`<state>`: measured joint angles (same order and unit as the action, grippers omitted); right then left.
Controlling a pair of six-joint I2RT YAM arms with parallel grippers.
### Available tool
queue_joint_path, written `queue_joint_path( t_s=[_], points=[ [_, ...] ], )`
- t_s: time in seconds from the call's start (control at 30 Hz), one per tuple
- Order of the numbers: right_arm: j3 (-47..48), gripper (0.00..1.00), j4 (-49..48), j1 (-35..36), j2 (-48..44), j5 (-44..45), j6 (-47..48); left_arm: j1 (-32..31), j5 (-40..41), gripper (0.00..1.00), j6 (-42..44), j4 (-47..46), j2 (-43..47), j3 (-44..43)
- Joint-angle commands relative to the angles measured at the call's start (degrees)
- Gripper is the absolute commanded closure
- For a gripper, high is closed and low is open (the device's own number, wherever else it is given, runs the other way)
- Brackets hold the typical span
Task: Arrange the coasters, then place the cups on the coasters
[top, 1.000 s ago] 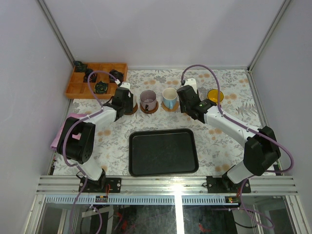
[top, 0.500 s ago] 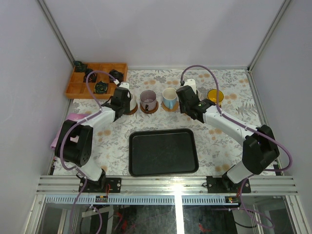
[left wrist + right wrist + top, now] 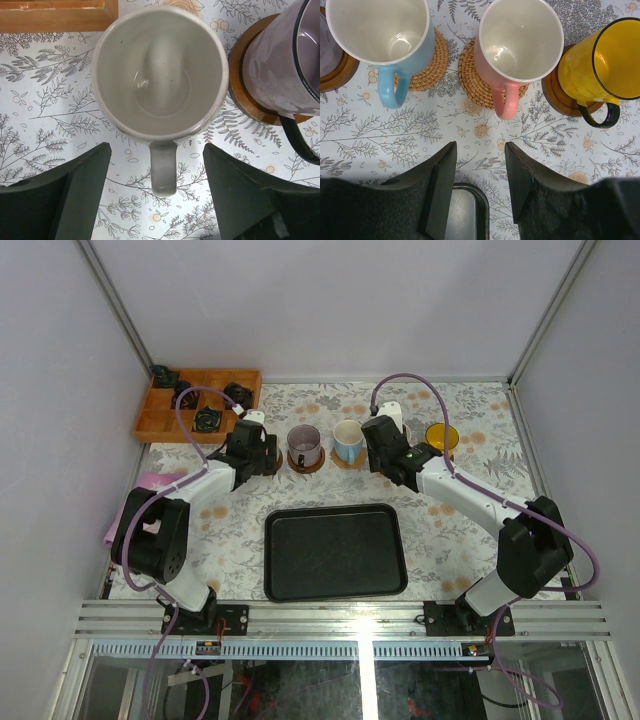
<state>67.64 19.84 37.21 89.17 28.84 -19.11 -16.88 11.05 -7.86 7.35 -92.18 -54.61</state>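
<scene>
In the left wrist view a cream-white cup point(image 3: 160, 70) stands upright on a wooden coaster. Its handle point(image 3: 163, 167) points to the front, between the fingers of my left gripper point(image 3: 156, 150), which is open and clear of it on both sides. Beside it a mauve cup point(image 3: 285, 65) sits on a wooden coaster point(image 3: 245, 85). The right wrist view shows a light blue cup point(image 3: 377, 27) and a pink cup point(image 3: 520, 37), each on a woven coaster point(image 3: 470, 70), and a yellow cup point(image 3: 600, 60) on a wooden one point(image 3: 557, 97). My right gripper point(image 3: 480, 147) is open and empty just short of the pink cup's handle.
A black tray point(image 3: 335, 552) lies in the middle of the table, its corner under my right gripper. A compartmented wooden box point(image 3: 197, 405) with small dark objects stands at the back left. A pink cloth point(image 3: 125, 510) lies at the left edge.
My left gripper closed briefly and has now opened off the cream-white cup's handle. The cup stays standing. The right arm has hardly moved.
</scene>
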Motion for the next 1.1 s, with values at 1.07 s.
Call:
queue_joint_path(
  t_s=[1.07],
  points=[
    [2.4, 0.50, -1.2, 0.0, -0.2, -0.7, -0.5, -0.5, 5.9, 0.14, -1.4, 3.9, 4.5, 2.5]
  ],
)
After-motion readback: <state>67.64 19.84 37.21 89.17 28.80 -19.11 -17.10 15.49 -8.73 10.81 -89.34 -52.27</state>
